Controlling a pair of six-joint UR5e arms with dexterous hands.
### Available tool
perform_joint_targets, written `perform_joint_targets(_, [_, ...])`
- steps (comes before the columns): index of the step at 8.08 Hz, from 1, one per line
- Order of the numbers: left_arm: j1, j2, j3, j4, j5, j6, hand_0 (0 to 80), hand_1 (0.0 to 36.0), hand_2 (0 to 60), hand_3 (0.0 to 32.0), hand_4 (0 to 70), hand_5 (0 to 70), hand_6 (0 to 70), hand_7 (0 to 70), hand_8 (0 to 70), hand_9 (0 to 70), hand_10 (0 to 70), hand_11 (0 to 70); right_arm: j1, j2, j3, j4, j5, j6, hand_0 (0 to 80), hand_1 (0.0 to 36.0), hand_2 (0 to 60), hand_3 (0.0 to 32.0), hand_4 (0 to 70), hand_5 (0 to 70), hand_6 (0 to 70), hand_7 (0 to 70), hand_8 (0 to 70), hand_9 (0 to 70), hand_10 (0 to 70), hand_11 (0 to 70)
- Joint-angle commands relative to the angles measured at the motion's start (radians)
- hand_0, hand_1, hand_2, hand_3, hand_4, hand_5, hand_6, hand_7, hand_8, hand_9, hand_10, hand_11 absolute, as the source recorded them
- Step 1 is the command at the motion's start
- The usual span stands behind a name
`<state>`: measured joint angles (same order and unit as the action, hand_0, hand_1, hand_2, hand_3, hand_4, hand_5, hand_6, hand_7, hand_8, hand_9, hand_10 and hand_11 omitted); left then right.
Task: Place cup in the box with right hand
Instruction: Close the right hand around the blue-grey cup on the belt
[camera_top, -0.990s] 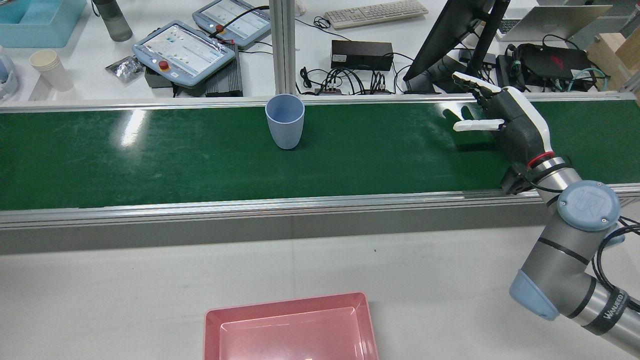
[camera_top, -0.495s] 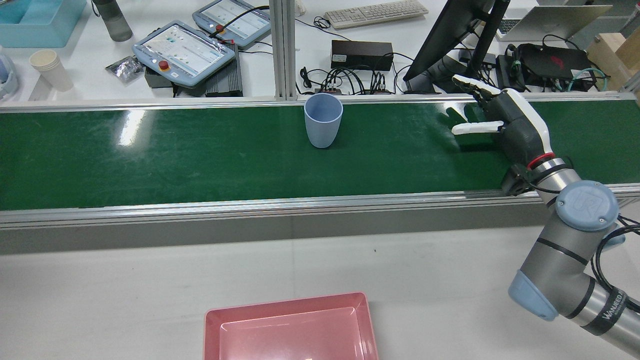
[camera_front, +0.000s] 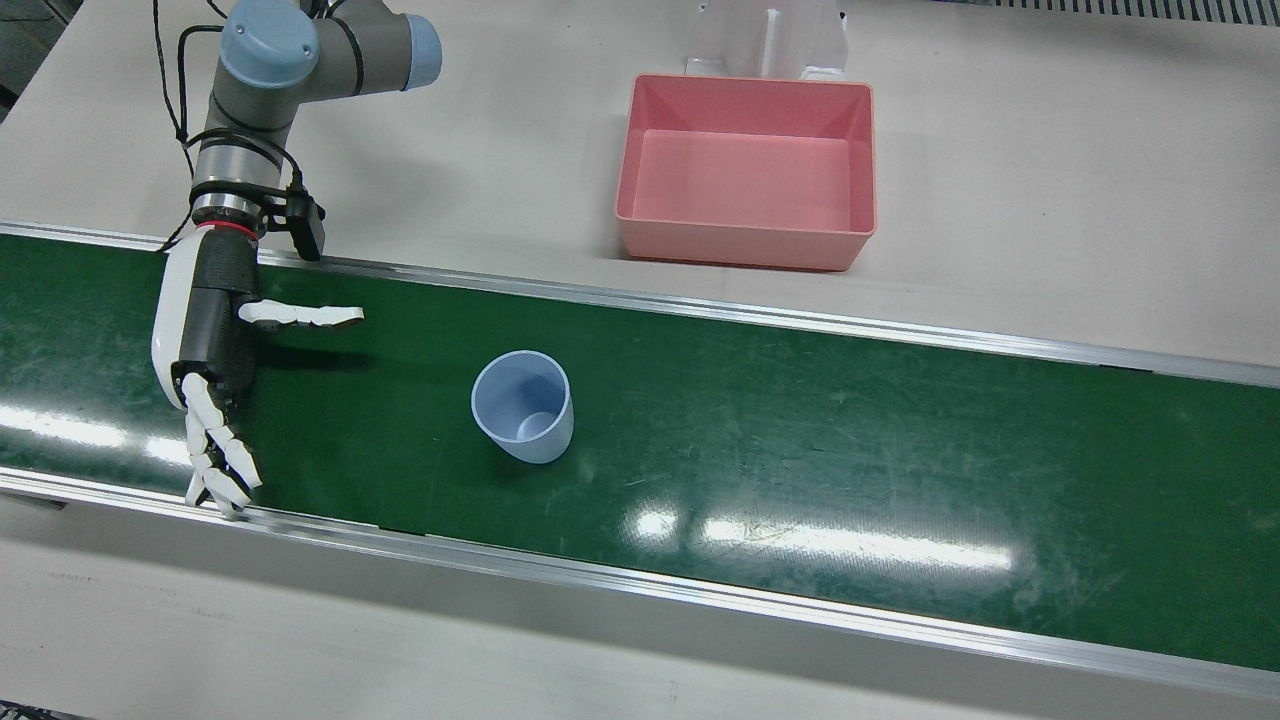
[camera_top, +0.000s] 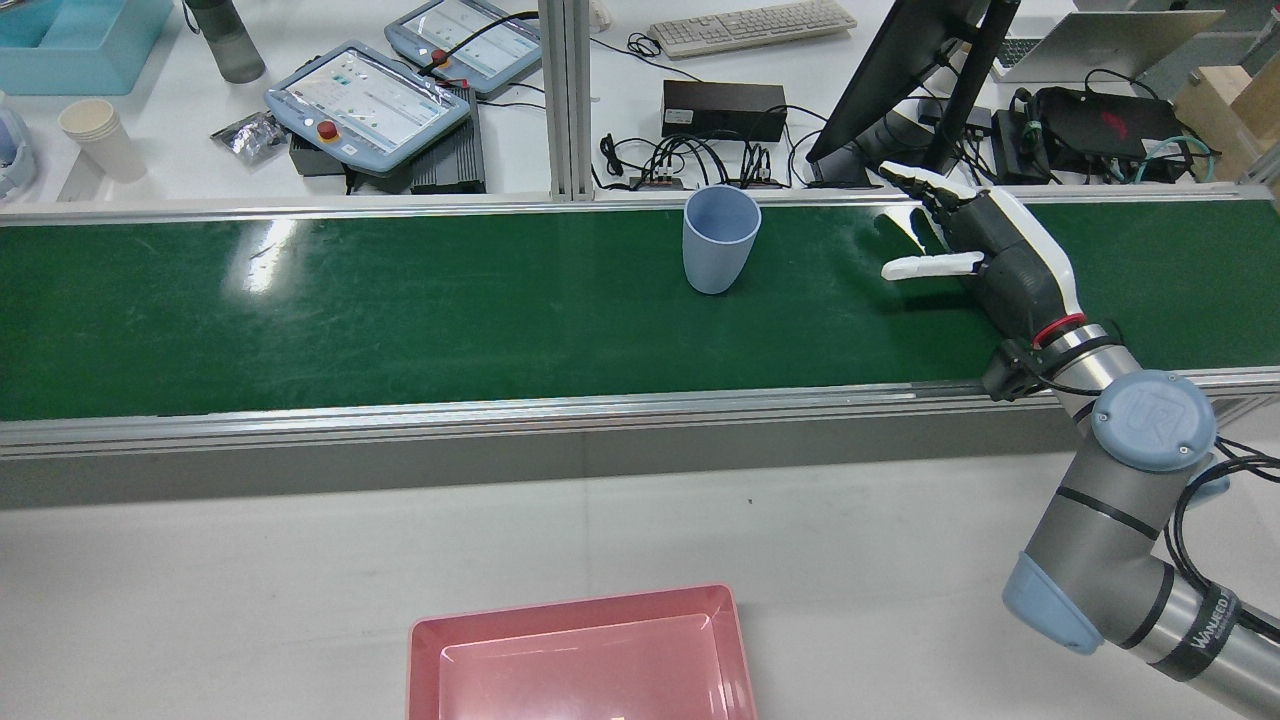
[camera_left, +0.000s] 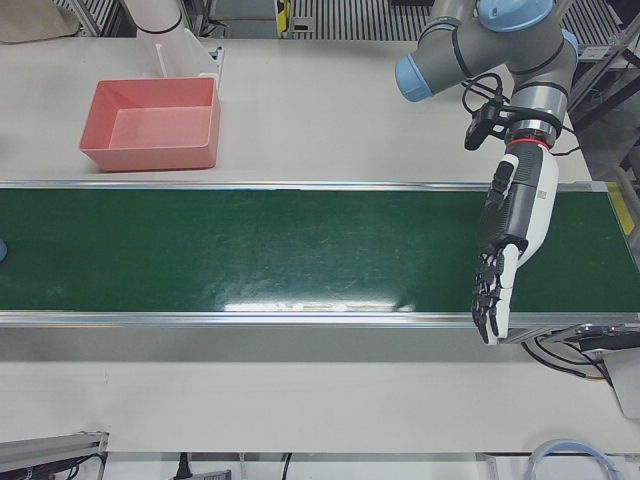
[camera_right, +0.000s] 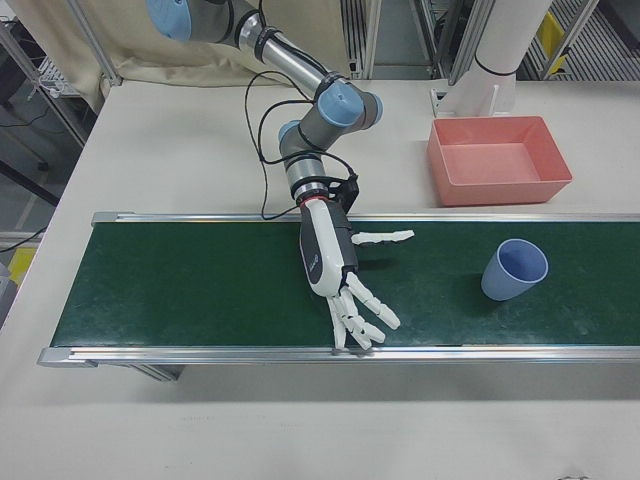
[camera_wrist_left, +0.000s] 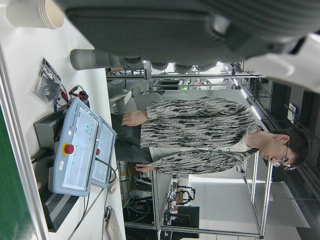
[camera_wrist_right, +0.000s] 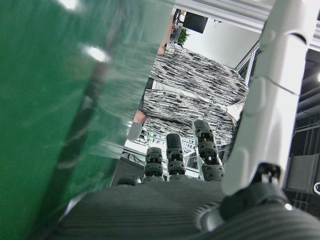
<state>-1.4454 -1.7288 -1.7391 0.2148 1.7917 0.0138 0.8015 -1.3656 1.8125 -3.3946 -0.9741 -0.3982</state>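
Right robot hand spread, apart from upright cup; pink box bare.

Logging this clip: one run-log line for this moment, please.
right hand: open, over green belt | light blue plastic cup: upright, ungrasped | pink box: empty

- Right hand: white outer shell, dark grey palm, white segmented fingers.
- Wrist: red ring, black cable clamp.
- Arm: grey tubes, light-blue joint caps, black cables.
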Motion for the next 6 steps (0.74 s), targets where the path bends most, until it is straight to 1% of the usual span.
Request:
perform_joint_targets(1, [0.000,0.000,0.000,0.000,0.000,0.000,0.0,0.0,0.0,0.0,0.0,0.0,0.0,0.0,0.0,0.0,0.0,0.0,-0.011,0.011,0.001,0.000,0.000,-0.013,54.2,20.1,0.0,0.0,2.7,6.6,7.6,27.2,8.2,14.0,0.0,0.0])
perform_joint_targets(2, [0.000,0.000,0.001,0.000,0.000,0.000,0.0,0.0,0.0,0.0,0.0,0.0,0.0,0.0,0.0,0.0,0.0,0.0,-0.013,0.014,-0.001,0.000,0.002,-0.017,53.8,19.8,0.0,0.0,4.1,6.5,7.7,27.8,8.2,14.2,0.0,0.0])
perform_joint_targets(4, [0.000,0.000,0.000,0.000,0.000,0.000,0.0,0.0,0.0,0.0,0.0,0.0,0.0,0.0,0.0,0.0,0.0,0.0,-0.013,0.022,-0.002,0.000,0.002,-0.022,53.9,19.9,0.0,0.0,4.6,6.5,7.8,28.6,8.2,14.4,0.0,0.0])
perform_joint_targets(6, [0.000,0.000,0.001,0.000,0.000,0.000,0.0,0.0,0.0,0.0,0.0,0.0,0.0,0.0,0.0,0.0,0.0,0.0,-0.015,0.039,-0.004,0.000,0.000,-0.042,54.1,20.0,0.0,0.0,7.2,6.4,8.2,30.4,8.5,15.1,0.0,0.0])
